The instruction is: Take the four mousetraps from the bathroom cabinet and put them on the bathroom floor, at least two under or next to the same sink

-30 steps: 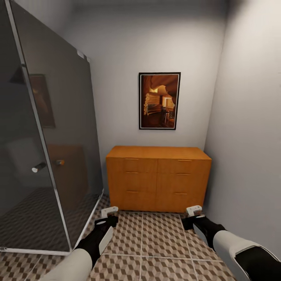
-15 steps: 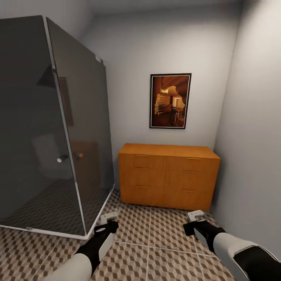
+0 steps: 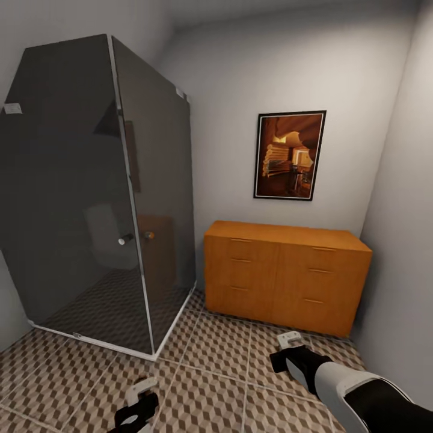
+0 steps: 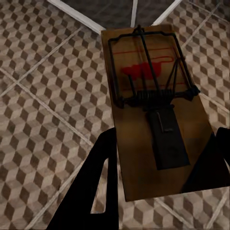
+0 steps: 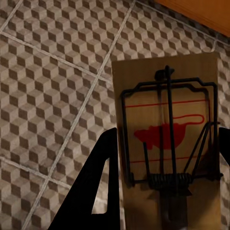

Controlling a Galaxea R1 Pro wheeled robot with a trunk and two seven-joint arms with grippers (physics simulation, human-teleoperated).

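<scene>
Now | left gripper clamps a mousetrap; right gripper clamps another mousetrap

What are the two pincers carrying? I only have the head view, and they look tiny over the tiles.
Observer: The left pincer grips a mousetrap, a tan board with dark wire and a red mouse print.
Operator: And the right one?
Observer: The right pincer grips a second mousetrap of the same kind.
Operator: Are they touching the floor?
Observer: I cannot tell; the bathroom floor tiles show behind both traps.
Operator: Anything else near the right trap?
Observer: An orange-brown edge of the cabinet shows beyond it.
</scene>
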